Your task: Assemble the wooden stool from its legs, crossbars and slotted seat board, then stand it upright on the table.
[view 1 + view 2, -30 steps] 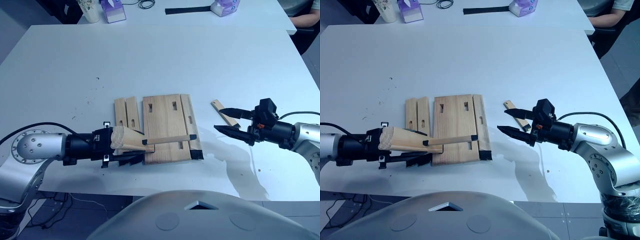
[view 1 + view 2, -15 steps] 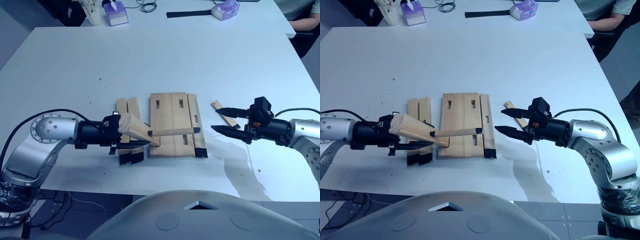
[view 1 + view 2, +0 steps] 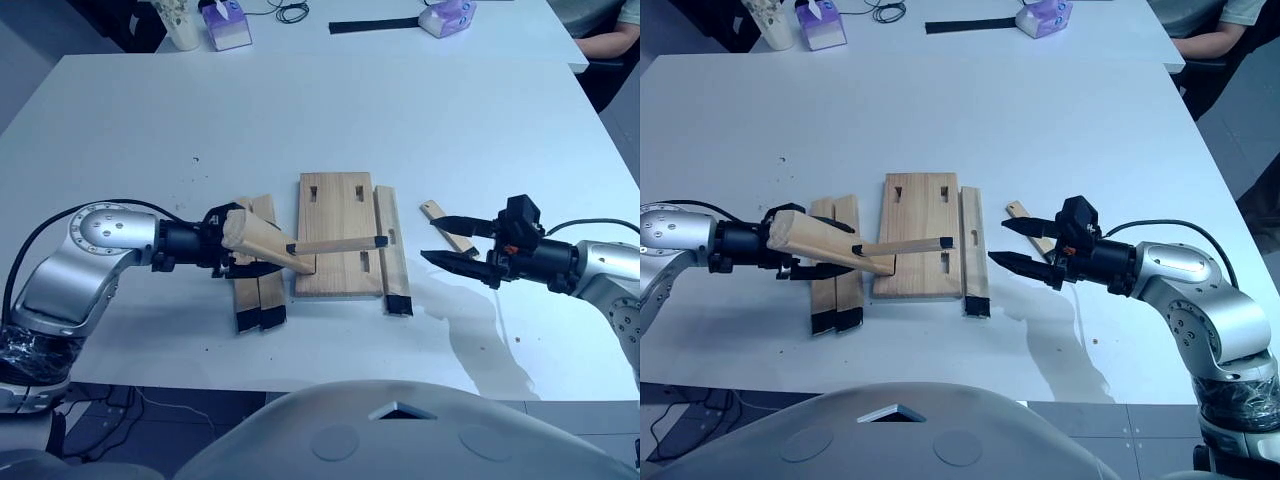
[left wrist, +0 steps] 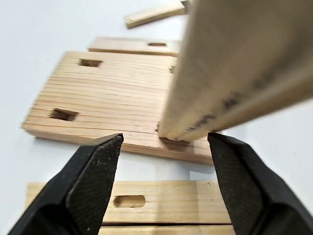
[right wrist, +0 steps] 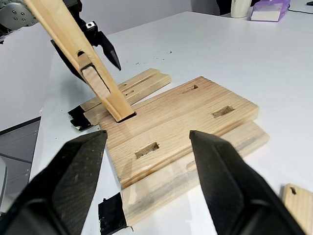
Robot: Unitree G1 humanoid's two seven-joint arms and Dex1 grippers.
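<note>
My left gripper is letting go of a wooden stool leg, which stays tilted above the table. The leg's tip sits in the seat board's left front slot. A thin crossbar sticks out of that leg over the board. Two more legs lie side by side left of the board, a third leg along its right edge. My right gripper hangs open just right of that leg, beside a short wooden piece.
At the table's far edge stand a cup, two tissue boxes, a black strap and a coiled cable. The wide white tabletop lies between them and the parts.
The left arm has swung the leg and its crossbar farther from me and tilted it more steeply. The seat board has slid away from the lying legs. The right gripper has kept still.
</note>
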